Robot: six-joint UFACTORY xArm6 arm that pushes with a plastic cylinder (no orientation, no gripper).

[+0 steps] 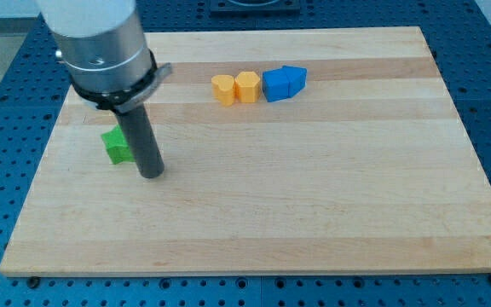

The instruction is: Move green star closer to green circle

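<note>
A green block [116,146] lies at the view's left of the wooden board [314,196], partly hidden behind my rod; its shape is hard to make out, and I cannot tell if it is the star or the circle. Only one green block shows. My tip [151,174] rests on the board just to the right of and slightly below this green block, close to it or touching it.
Two orange blocks [222,89] [247,86] sit side by side near the view's top centre. Two blue blocks [274,84] [294,78] touch them on the right. The arm's grey body [101,43] covers the board's top-left corner.
</note>
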